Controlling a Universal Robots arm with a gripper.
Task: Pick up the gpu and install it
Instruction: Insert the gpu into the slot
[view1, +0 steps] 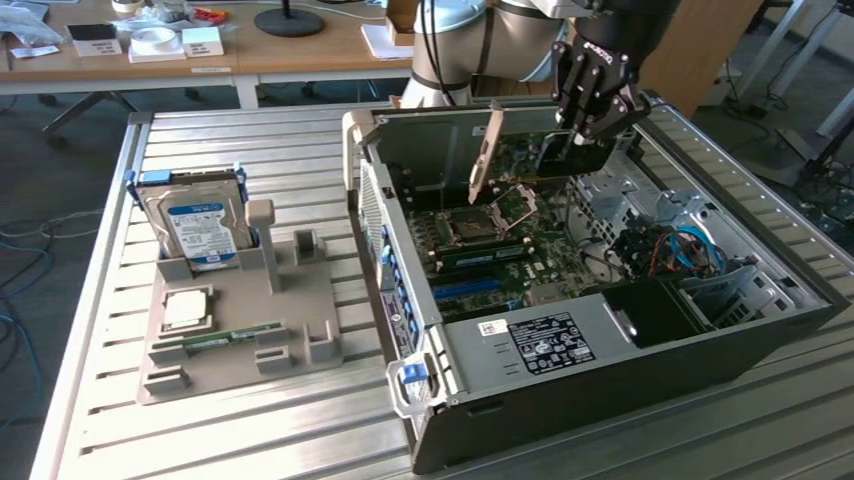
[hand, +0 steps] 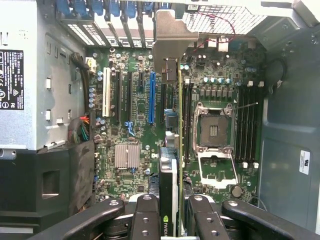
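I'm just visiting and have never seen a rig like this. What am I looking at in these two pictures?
This is a robot arm with a gripper, a clamp with fingers, at its end. One picture comes from a camera off the arm; the other from a camera on its wrist, looking into the open computer case. The gripper is shut on the gpu, a green card with a pale metal bracket, held on edge above the motherboard. Beside the case, on the metal table, a grey holder carries a hard drive, a processor chip and a RAM stick.
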